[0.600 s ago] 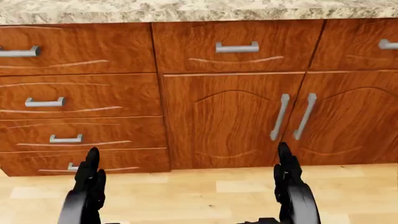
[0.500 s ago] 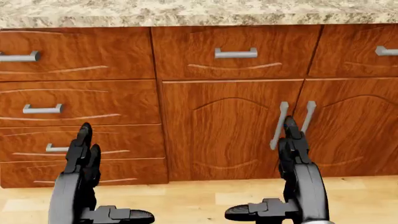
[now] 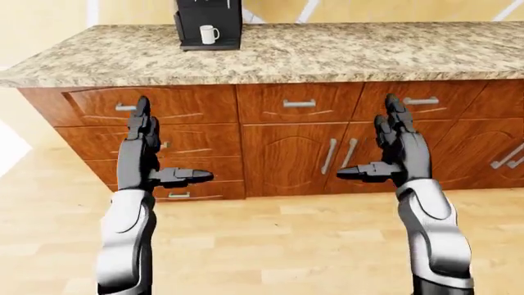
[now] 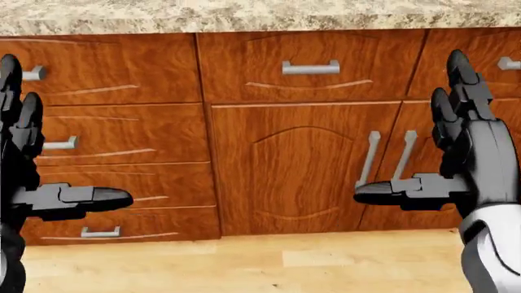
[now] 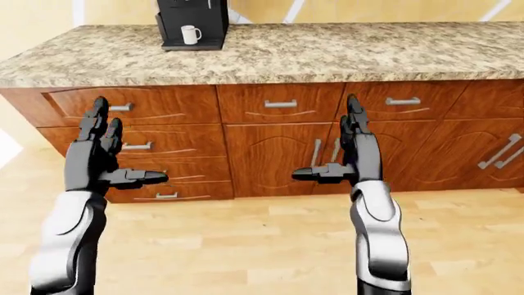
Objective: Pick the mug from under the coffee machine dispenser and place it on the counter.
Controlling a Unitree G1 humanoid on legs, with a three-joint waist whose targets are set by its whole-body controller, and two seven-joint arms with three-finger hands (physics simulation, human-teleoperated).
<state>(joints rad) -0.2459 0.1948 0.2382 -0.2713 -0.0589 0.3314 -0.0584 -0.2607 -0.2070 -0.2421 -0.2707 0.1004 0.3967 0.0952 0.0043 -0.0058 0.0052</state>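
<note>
- The small white ceramic mug (image 3: 209,34) stands upright, long axis vertical, on the base of the black coffee machine (image 3: 209,23), under its dispenser. Its handle points toward the right of the left-eye view.
- The coffee machine sits on the speckled granite counter (image 3: 344,52), at the upper left of both eye views, near the counter's far edge.
- The left hand (image 3: 143,160) is raised, fingers (image 3: 144,123) extended upward and thumb pointing toward the view's centre; it is spread wide and holds nothing.
- The right hand (image 3: 400,153) mirrors that pose: fingers (image 3: 398,120) upright, thumb pointing inward, spread wide, empty.
- Both hands hang level with the reddish-brown wooden cabinet fronts (image 4: 305,165) below the counter, well apart from the mug and lower in the view.
- The cabinet fronts carry grey metal bar handles (image 4: 310,67): horizontal on the drawers, vertical on the doors.
- Light wooden plank floor (image 3: 270,246) fills the lower part of the eye views.
- The head view shows only the counter edge, cabinet fronts, floor and both hands; the mug is outside it.
</note>
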